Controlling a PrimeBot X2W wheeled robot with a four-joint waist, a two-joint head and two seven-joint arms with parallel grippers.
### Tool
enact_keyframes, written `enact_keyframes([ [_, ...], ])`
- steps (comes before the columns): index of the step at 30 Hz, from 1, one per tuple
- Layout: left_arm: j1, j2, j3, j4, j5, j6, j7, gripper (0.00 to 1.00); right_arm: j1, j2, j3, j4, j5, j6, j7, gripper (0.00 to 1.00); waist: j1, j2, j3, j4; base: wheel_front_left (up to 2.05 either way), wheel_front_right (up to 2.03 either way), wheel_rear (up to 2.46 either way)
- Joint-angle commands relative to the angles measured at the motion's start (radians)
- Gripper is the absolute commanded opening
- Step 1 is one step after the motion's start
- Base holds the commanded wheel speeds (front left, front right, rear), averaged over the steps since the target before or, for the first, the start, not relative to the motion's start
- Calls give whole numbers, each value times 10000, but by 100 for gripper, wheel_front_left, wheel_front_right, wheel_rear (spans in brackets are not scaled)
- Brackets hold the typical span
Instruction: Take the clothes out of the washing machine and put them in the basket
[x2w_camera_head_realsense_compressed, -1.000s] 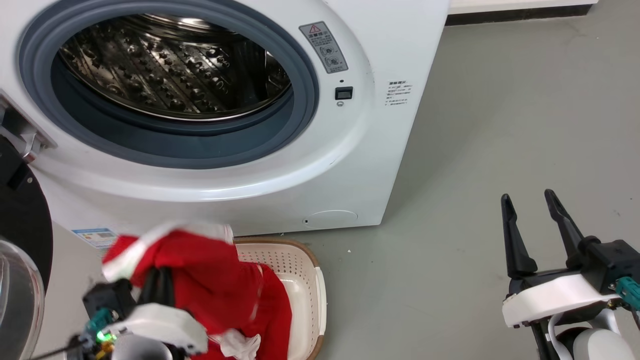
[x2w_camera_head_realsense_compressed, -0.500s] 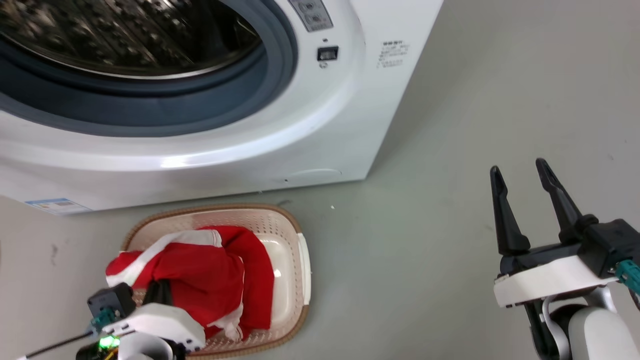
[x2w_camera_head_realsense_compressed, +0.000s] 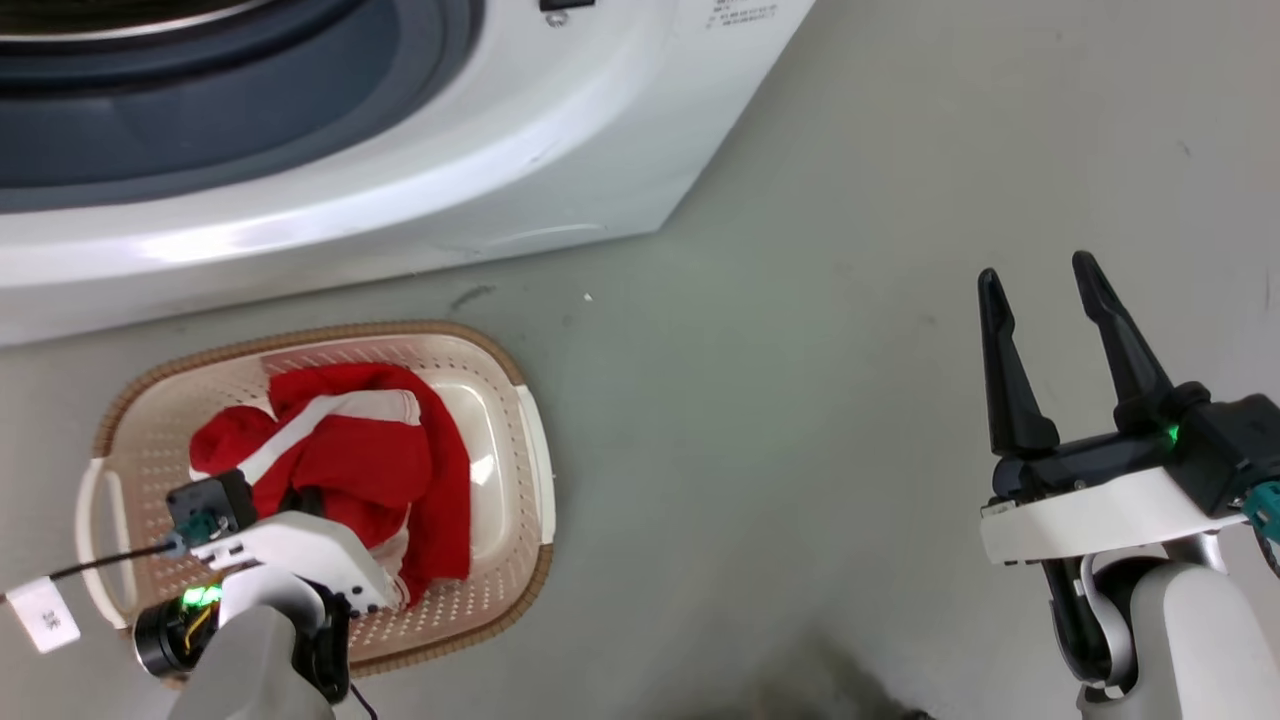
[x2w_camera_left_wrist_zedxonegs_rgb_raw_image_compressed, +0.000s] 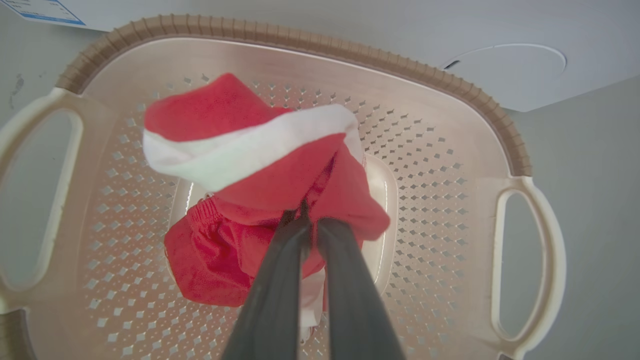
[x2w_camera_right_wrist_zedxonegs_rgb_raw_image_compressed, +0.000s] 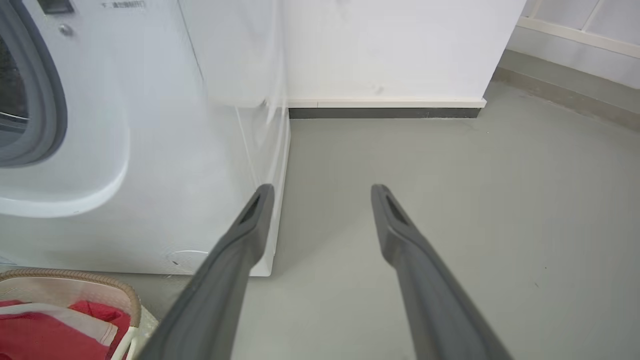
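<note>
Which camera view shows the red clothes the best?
The left wrist view: the clothes are central, in the basket, pinched by the left pincer. The head view shows them partly behind that arm; the right wrist view, one corner.

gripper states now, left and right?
Left gripper: shut on the soft red fabric garment with white trim, over the cream perforated plastic basket.
Right gripper: open, holding nothing.
</note>
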Motion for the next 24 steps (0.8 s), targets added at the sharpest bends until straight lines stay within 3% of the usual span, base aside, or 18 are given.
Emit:
enact_keyframes([
  [1,-158,56,-17,108,34,-32,-64,0,-172,1,4,11,49,-11,-43,100,-1,0,402,-228,0,0,0],
  [13,-1017,-11,14,2604,-118,-194,-83,0,-557,1,101,366,183,-11,-382,100,-1,0,1107,-581,0,0,0],
  [14,-1024,-20,37,2683,-153,-239,-83,12,-571,1,80,409,187,-11,-388,100,-1,0,1085,-562,0,0,0],
  [15,-1022,-32,49,2759,-183,-279,-84,47,-590,1,65,458,183,-11,-407,100,-1,0,1034,-533,0,0,0],
  [16,-1008,-60,55,2812,-185,-280,-85,97,-604,1,65,481,177,-11,-419,100,-1,0,962,-496,0,0,0],
  [24,-454,-292,228,2785,-332,-429,-84,100,-427,0,119,843,64,-11,-461,100,-1,0,-384,-145,0,0,0],
])
